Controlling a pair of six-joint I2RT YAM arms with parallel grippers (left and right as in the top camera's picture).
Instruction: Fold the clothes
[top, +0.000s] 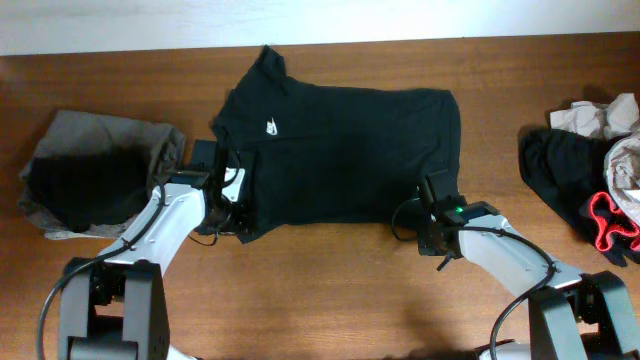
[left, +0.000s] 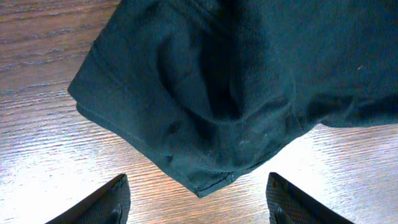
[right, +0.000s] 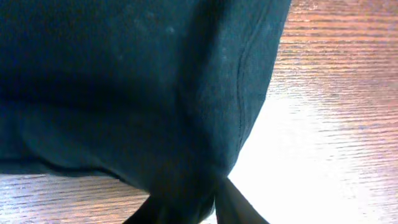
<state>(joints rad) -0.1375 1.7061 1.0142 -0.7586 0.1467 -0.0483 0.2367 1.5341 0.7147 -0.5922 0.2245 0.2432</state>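
A black T-shirt (top: 340, 150) with a small white chest logo (top: 271, 127) lies spread on the wooden table, collar to the left. My left gripper (top: 228, 215) is open at the shirt's near left corner; in the left wrist view its fingers (left: 196, 202) stand apart on either side of the cloth's corner (left: 205, 183), not touching it. My right gripper (top: 430, 215) is at the near right corner of the shirt. In the right wrist view its fingers (right: 199, 208) are closing on a bunch of the black cloth (right: 124, 87).
A folded grey and black garment pile (top: 95, 180) lies at the left. A heap of clothes (top: 590, 180), black, beige and one red-trimmed piece (top: 610, 225), lies at the right edge. The table's far edge meets a white wall.
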